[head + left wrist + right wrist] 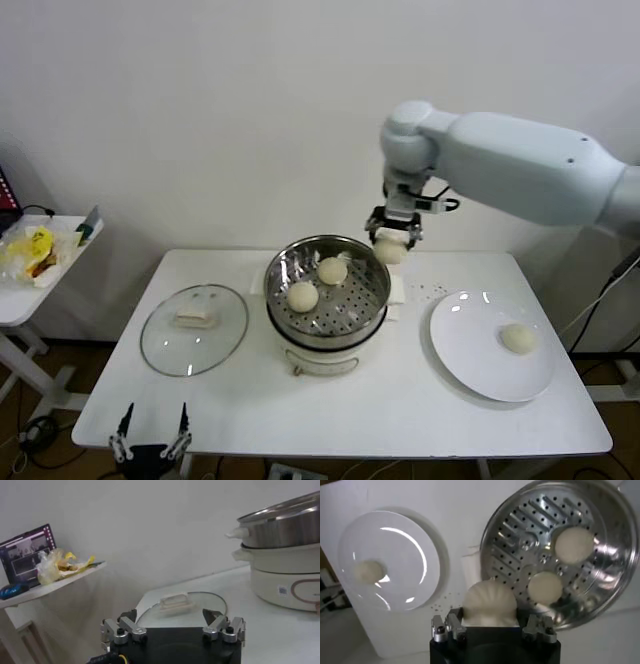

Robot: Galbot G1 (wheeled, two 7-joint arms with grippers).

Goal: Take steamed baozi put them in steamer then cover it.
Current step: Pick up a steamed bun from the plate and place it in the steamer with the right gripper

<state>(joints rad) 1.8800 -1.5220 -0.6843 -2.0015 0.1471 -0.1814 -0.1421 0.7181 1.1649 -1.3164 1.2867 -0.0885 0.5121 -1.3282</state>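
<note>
The head view looks forward and down over the whole worktop [340,420]. The left wrist view sits low, near the worktop's edge, facing level past the cover [182,605] toward the steamer [280,555]. The right wrist view looks steeply down, probably from above the steamer's rim, sharing steamer and plate [390,560] with the head view

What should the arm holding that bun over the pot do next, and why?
Probably carry it a little further in over the tray, then let go. The right gripper holds a baozi at the steamer's far rim, not yet over the free holes beside the two buns already inside. Dropped here, it might catch the rim.
</note>
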